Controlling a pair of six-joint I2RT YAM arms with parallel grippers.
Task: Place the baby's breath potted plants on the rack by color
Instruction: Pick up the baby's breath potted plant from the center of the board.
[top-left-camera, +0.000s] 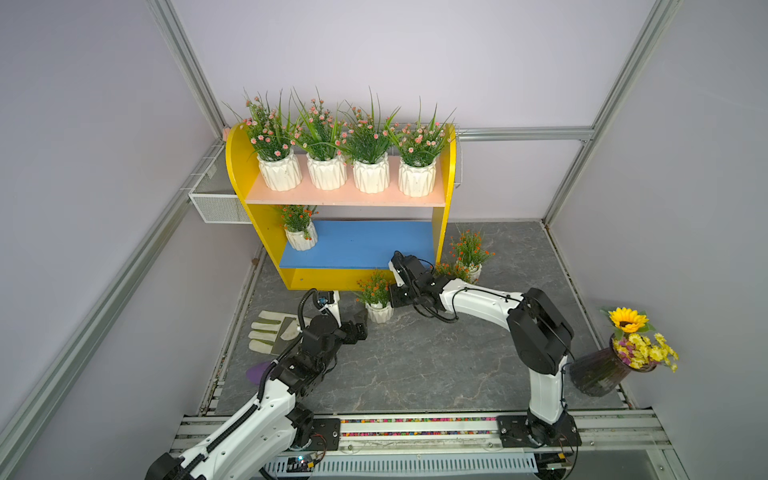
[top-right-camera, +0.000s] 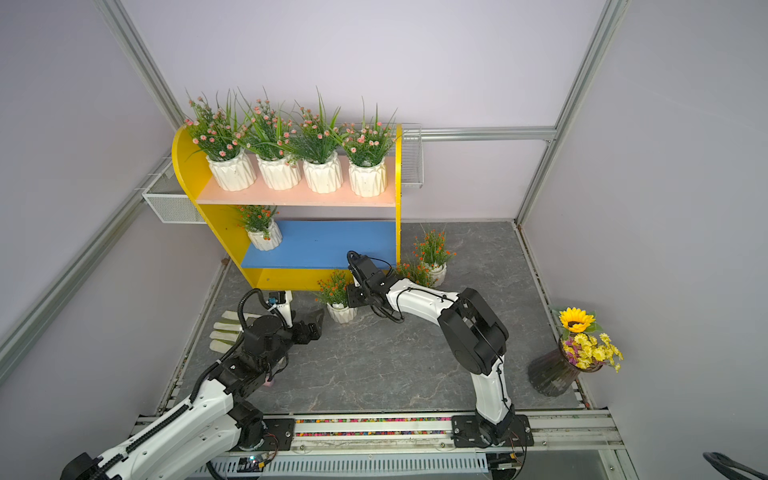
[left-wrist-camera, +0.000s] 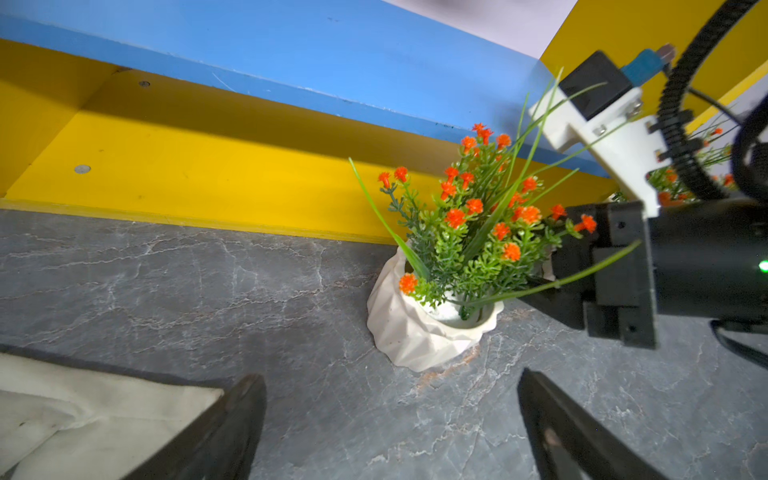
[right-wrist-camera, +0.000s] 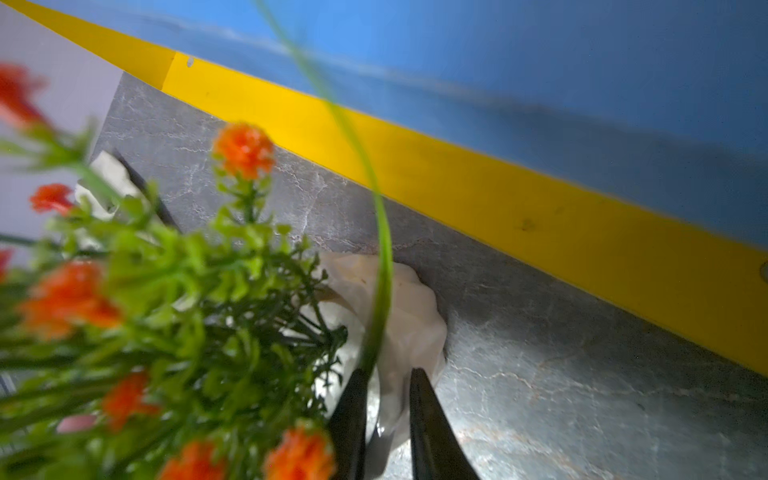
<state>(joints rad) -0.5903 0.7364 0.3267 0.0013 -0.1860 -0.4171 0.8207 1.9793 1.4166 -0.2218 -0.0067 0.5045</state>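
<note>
The rack (top-left-camera: 239, 166) carries four pink plants (top-left-camera: 370, 141) on top. On the tabletop by its front edge, the right gripper (right-wrist-camera: 384, 376) pinches the pot rim of an orange plant (top-left-camera: 376, 291); the left gripper (left-wrist-camera: 390, 378) spreads empty. Next, probably: lift it onto the blue board (top-left-camera: 365, 245).

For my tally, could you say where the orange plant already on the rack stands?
In both top views, the orange plant stands at the blue lower board's left end, beside the yellow side panel.

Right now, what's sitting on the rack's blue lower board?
One orange-flowered potted plant stands at the left end of the blue lower board; the rest looks bare. The right arm covers its front right corner, so that spot can't be checked.
</note>
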